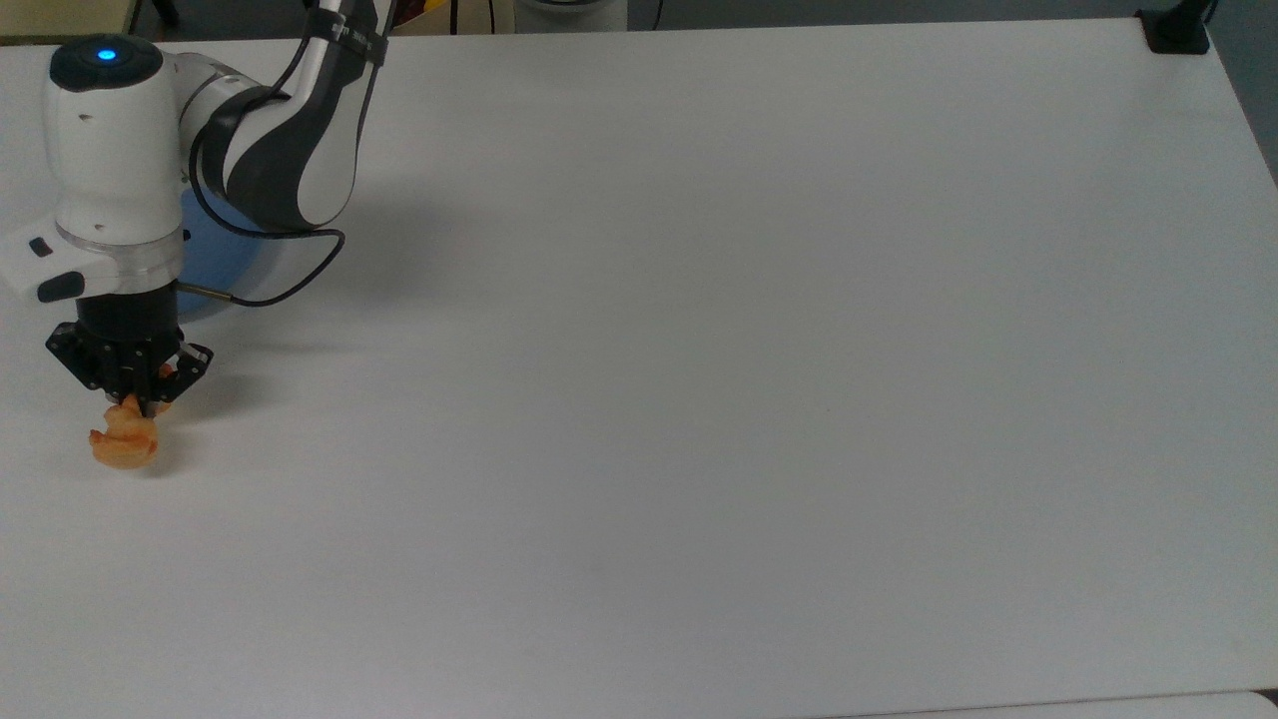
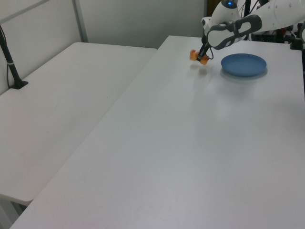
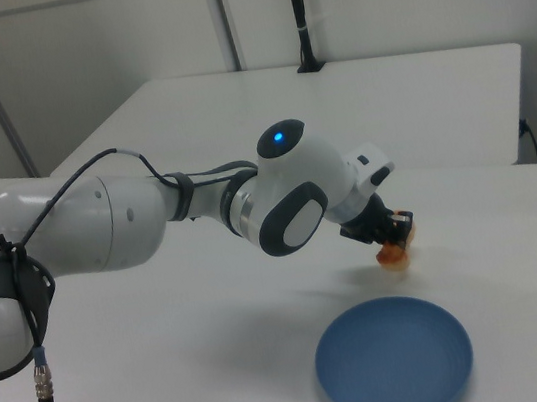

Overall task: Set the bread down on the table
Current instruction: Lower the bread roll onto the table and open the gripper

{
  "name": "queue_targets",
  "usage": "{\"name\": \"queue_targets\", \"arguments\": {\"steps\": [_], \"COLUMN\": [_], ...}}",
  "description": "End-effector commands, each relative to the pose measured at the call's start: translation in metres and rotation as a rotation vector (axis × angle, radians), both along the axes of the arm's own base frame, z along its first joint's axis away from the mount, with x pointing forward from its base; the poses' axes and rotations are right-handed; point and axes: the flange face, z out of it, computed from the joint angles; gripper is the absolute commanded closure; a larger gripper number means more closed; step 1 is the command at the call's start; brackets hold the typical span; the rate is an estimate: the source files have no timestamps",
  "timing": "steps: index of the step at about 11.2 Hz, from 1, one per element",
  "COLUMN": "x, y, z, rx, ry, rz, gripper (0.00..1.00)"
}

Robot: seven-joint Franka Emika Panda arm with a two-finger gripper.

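Note:
The bread (image 1: 125, 444), a small golden-orange ridged pastry, hangs in my gripper (image 1: 140, 401) at the top view's left edge, just above the white table (image 1: 699, 350). The gripper is shut on the pastry's middle. In the left view the bread (image 2: 198, 57) is held left of the blue plate (image 2: 243, 64), with the gripper (image 2: 203, 54) above it. The right view shows the bread (image 3: 394, 253) under the gripper (image 3: 392, 234), beyond the plate (image 3: 393, 356), with a faint shadow on the table beneath.
The blue plate (image 1: 215, 255) lies partly under my white arm (image 1: 270, 140) in the top view. A black clamp (image 1: 1176, 30) sits at the table's far right corner. A second white table (image 2: 62, 109) adjoins on the left view's left.

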Motion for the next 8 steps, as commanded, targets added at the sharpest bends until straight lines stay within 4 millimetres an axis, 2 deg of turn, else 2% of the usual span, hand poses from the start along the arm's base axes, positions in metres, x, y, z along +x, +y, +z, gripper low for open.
{"name": "queue_targets", "arguments": {"steps": [1,2,4,5,7,8], "x": [0.011,0.012,0.012,0.012,0.012,0.014], "y": [0.012,0.014,0.014,0.014,0.014,0.014], "z": [-0.021,-0.029,-0.033,-0.033,-0.029,-0.023], "rx": [-0.035,-0.039,-0.039,-0.038,-0.036,-0.036], "ry": [-0.039,-0.041,-0.038,-0.039,-0.047,-0.058], "rz": [0.041,0.046,0.045,0.042,0.036,0.035], "gripper": [0.85,0.81,0.63,0.5,0.0,0.0]}}
